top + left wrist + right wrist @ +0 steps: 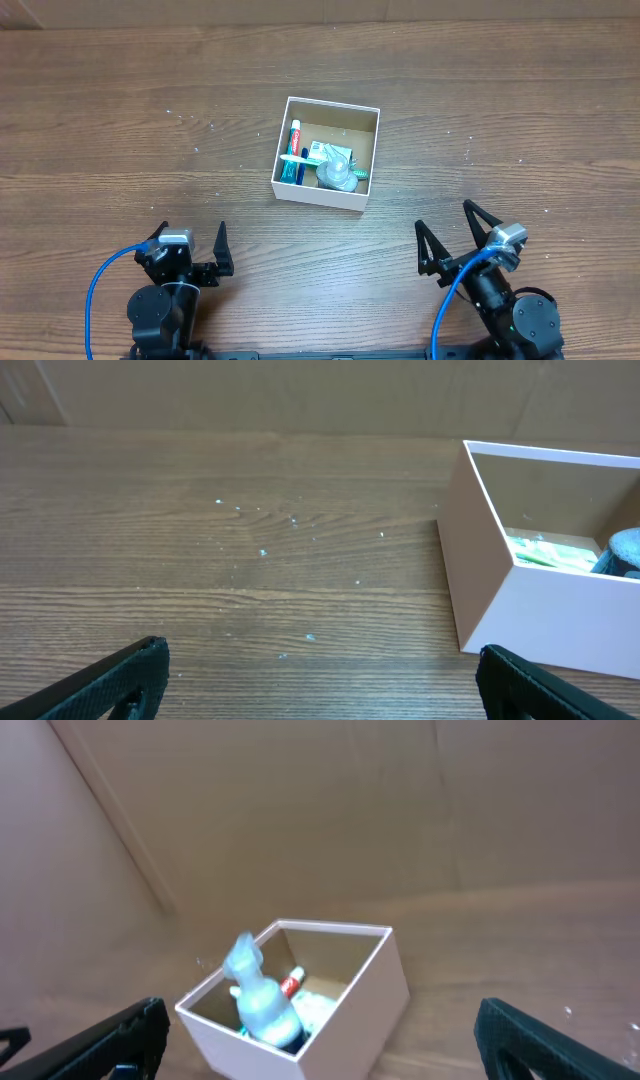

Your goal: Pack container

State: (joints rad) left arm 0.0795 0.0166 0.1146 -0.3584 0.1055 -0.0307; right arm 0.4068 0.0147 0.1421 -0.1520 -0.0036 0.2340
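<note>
1. Your left tool (pixel 191 232) and right tool (pixel 443 216) both stand spread, holding nothing, at the near side of the brown wooden worktop (pixel 120 120).
2. The square, white-walled cardboard container (pixel 318 193) sits ahead and between them, well apart from both; neither arm looks clearly nearer.
3. A red-and-white toothpaste tube (pixel 294 140) and a grey bottle (pixel 340 172) lie inside, so packing looks done.

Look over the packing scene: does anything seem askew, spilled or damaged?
Nothing spilled or damaged. The container sits slightly askew to the table's wood grain, and pale specks dot the table left of it. The left tool and right tool are open.
</note>
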